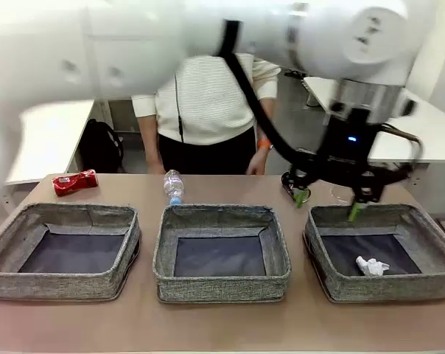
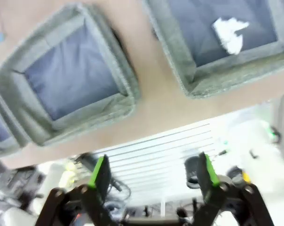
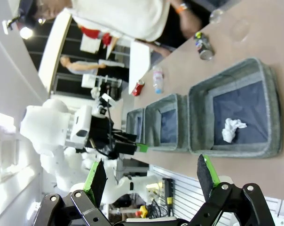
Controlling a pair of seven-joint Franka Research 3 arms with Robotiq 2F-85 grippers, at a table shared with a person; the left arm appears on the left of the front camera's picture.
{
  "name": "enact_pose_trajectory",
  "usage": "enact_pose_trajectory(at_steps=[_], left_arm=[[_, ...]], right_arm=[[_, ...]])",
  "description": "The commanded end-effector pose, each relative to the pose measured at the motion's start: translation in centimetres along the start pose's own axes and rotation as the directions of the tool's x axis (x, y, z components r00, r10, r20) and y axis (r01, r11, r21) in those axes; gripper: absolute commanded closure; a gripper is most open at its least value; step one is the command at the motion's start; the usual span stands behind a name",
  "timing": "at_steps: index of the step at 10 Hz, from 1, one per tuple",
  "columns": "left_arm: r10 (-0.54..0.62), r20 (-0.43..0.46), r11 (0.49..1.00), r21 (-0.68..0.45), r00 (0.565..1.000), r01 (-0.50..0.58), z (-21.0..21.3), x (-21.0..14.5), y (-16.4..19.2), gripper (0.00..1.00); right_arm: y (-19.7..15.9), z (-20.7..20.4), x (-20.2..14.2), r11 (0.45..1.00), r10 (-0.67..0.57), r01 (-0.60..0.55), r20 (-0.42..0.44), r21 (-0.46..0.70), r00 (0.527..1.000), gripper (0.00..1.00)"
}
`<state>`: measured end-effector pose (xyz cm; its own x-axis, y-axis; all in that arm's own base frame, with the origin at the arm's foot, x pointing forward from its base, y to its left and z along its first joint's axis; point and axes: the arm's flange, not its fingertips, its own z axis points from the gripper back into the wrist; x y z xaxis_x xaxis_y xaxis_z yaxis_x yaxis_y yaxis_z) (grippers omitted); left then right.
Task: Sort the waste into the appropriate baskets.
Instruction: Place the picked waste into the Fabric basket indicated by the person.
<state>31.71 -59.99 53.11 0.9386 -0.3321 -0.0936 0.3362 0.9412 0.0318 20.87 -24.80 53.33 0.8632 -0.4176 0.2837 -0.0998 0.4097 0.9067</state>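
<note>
Since the paper wad [image 1: 371, 265] already lies inside the right basket [image 1: 384, 291], left pincer [image 1: 327, 205] hangs open and empty above that basket's left edge, apparently free for the bottle [image 1: 173, 184] and red can [image 1: 75, 181] on the counter [image 1: 222, 324] farther left; right pincer [image 3: 150, 169] likewise open, empty.

baskets [image 1: 221, 286]: woven cloth, rough, matt
paper wad [image 1: 372, 266]: crumpled white paper
red can [image 1: 75, 182]: glossy metal
bottle [image 1: 174, 184]: clear plastic
table [image 1: 222, 324]: smooth, matt
</note>
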Motion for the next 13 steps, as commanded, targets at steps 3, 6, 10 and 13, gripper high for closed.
enact_pose_trajectory(at_steps=[3, 6, 10, 13], left_arm=[[0.177, 0.078, 0.957, -0.248, 0.981, -0.153, 0.9, -6.8, 16.0, 0.07], [0.169, 0.054, 0.864, -0.488, 0.984, -0.122, 1.9, -10.1, 26.6, 0.07], [0.123, 0.072, 0.608, -0.793, 0.99, -0.018, 0.7, -14.5, 41.2, 0.07], [0.041, 0.133, 0.353, -0.929, 0.99, 0.11, -2.6, -19.0, 51.0, 0.07]], right_arm=[[3.3, -8.9, 1.1, 0.998, 0.054, -0.056, -0.154, -0.006, 0.987, 0.0], [6.2, -15.4, -0.7, 0.999, -0.01, 0.023, -0.29, 0.039, 0.957, 0.0], [8.3, -23.2, -3.6, 0.992, -0.083, 0.111, -0.366, 0.057, 0.927, 0.0], [9.6, -25.1, -3.4, 0.972, -0.161, 0.217, -0.424, 0.088, 0.891, 0.0]])
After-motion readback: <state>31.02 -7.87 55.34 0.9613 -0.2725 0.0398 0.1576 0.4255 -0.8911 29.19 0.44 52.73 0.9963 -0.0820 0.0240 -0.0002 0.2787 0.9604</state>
